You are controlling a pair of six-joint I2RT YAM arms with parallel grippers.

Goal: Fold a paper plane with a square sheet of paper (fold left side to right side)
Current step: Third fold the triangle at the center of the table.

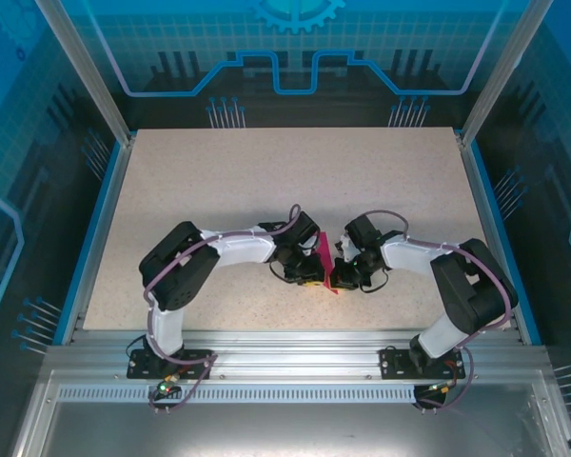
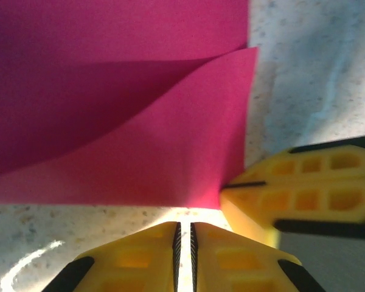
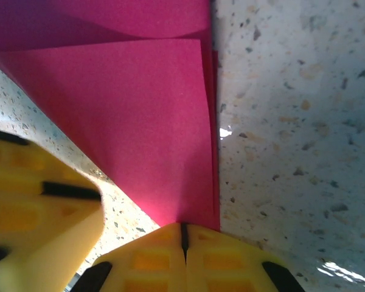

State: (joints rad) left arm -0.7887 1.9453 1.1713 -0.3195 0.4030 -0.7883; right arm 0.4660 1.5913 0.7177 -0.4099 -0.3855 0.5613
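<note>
Speckled table, square sheet of paper half folded.
Its corner is pinched by the right tool; left tool narrowly parted, empty.

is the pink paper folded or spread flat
Folded over, not flat: in the left wrist view the pink paper has one layer arching over another.

Counter: pale speckled slab, blue-trimmed along its left and right edges. Close to the middle of its near edge lies the magenta square sheet of paper, doubled over, the lower layer on the surface, the upper layer bowed upward.
</note>
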